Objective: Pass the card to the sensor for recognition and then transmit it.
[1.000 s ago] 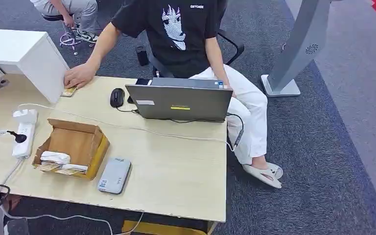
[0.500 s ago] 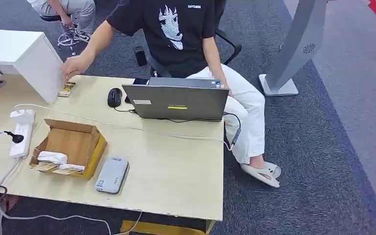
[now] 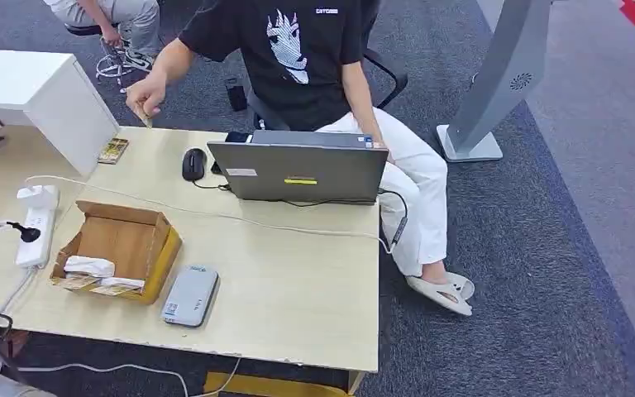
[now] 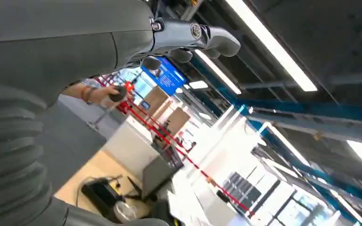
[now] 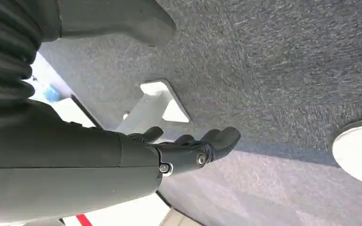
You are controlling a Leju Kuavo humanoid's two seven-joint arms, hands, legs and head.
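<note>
- Head view: a person sits at the tabletop's far edge behind a laptop [image 3: 302,169], one hand [image 3: 145,98] raised above the far left corner with a small card-like item pinched in it; too small to confirm as a card.
- Card [image 3: 114,150]: a small stack lies on the tabletop at the far left, just beside the white block [image 3: 41,91]. More cards appear to lie in the box [image 3: 124,244] near the front left edge.
- Sensor [image 3: 190,295]: a grey flat unit sits on the tabletop just beside the box, near the front edge. Nothing rests on it.
- Left hand [image 4: 188,40]: seen in the left wrist view, raised toward the ceiling, fingers loosely extended and apart, holding nothing.
- Right hand [image 5: 188,146]: seen in the right wrist view, hanging over the carpet, fingers slightly curved and apart, holding nothing.
- Step in hand, by my judgement: the start; no card has been taken by the robot and none presented to the sensor.
- Next move calls for: bringing one hand over the tabletop, taking a single card, whether from the person or from the box, and laying it flat over the sensor before handing it on.
</note>
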